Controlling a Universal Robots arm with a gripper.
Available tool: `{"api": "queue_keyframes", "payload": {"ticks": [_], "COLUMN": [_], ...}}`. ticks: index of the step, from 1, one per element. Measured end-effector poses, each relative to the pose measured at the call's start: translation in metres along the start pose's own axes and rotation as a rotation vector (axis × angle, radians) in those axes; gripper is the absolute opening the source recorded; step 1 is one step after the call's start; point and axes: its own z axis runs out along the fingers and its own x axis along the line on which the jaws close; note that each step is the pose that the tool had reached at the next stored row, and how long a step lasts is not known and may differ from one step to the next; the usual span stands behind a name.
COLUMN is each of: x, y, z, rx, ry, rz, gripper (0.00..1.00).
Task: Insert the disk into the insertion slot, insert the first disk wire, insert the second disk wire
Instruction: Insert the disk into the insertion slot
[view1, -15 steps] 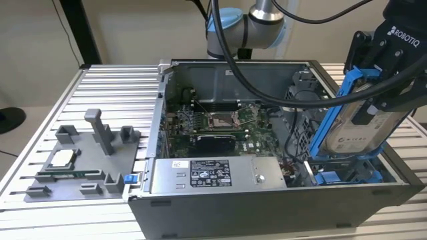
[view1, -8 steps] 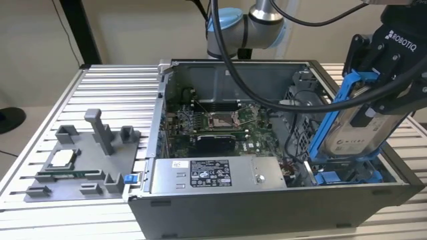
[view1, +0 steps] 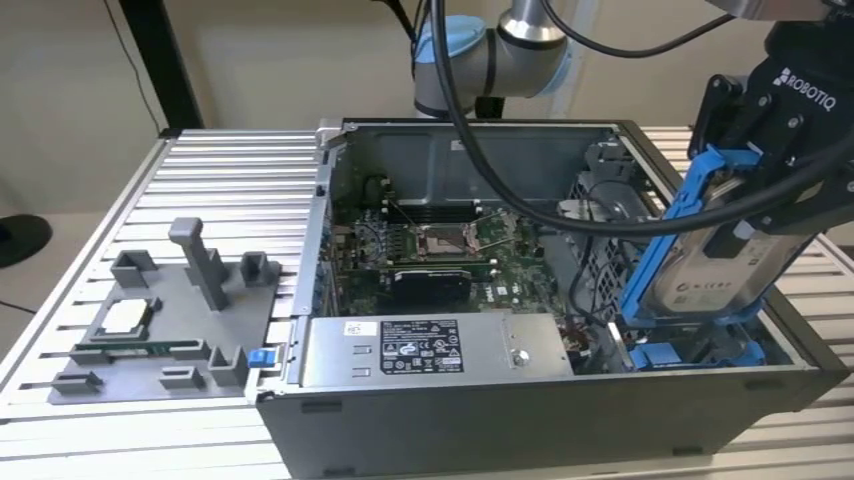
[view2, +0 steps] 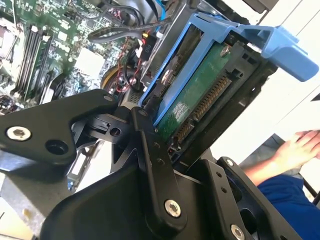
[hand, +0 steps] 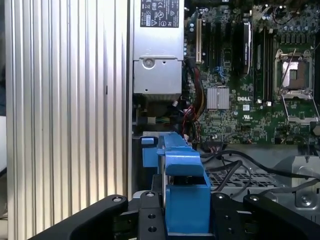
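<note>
Exterior view, starting at its left: a grey fixture plate (view1: 160, 340) with a few upright posts lies on the ribbed aluminium table (view1: 227, 170), just beside the open computer case (view1: 534, 430). Inside the case, along the near wall, sits the silver metal box (view1: 427, 350) with its black-and-white sticker. Behind it the green motherboard (view1: 441, 250) lies bare, and a thick black cable (view1: 521, 190) from the arm droops across it. At the view's right end of the case the gripper (view1: 763, 215) hangs from above, clamped tight on the disk (view1: 710, 285). The disk stands steeply tilted, the top of its blue caddy leaning toward the view's right. Its lower end is down at the blue rails of the insertion slot (view1: 694, 352); whether it is seated between them I can't tell. In the second wrist view the disk's green circuit board and connector row face the camera between the black fingers (view2: 150, 150), and a person's hand (view2: 300, 147) with a blue sleeve (view2: 280, 195) shows beyond the gripper. In the first wrist view the caddy's blue edge sits pinched between the fingers, with the silver metal box and the motherboard beyond it.
</note>
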Motion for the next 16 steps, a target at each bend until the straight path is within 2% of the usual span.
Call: {"api": "queue_keyframes", "payload": {"ticks": [16], "x": [0.0003], "y": [-0.001], "z": [0.0002], "rx": [0.0], "ry": [-0.0017], "rz": [0.0], "gripper": [0.0]}}
